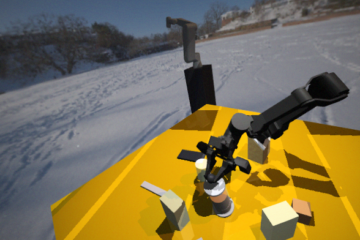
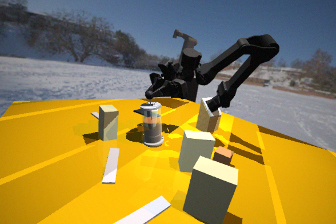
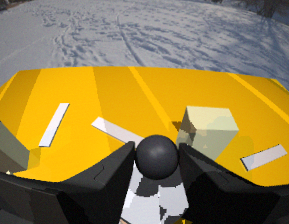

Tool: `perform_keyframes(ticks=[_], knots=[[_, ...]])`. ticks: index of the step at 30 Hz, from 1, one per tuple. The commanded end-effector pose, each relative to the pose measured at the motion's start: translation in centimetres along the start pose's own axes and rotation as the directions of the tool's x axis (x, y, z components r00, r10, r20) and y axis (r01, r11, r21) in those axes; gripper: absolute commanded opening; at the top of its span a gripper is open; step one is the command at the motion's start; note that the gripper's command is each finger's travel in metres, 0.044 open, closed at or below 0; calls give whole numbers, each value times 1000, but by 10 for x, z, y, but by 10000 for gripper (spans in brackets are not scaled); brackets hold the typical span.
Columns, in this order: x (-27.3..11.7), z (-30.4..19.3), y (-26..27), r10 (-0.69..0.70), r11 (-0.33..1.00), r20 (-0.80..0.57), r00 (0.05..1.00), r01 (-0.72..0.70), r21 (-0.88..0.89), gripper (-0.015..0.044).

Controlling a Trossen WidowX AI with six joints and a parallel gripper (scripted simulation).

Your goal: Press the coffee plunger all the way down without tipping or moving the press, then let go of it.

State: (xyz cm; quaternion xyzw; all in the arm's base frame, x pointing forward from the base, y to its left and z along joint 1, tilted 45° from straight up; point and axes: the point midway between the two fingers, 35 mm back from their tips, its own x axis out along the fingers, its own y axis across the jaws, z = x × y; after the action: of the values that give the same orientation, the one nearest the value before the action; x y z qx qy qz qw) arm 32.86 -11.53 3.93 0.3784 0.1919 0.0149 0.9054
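My claw (image 3: 156,163) is clenched on the plunger's black knob (image 3: 156,156), just above the white lid (image 1: 215,185) of the French press (image 2: 152,126), standing upright mid-table (image 2: 51,148) between pale blocks (image 2: 108,122).

The arm (image 2: 243,57) reaches from the tabletop's far edge, elbow raised high, forearm sloping down toward the middle. Its hand (image 1: 211,178) points downward, fingers clamped on the plunger knob (image 3: 156,156).
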Motion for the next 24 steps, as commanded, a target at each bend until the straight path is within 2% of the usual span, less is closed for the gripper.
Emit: perform_keyframes(ticks=[1, 24], knots=[[3, -8, 0, 8, 1000, -30, 1000, -8, 17, 121], [6, -5, -2, 8, 1000, -30, 1000, -8, 17, 121]])
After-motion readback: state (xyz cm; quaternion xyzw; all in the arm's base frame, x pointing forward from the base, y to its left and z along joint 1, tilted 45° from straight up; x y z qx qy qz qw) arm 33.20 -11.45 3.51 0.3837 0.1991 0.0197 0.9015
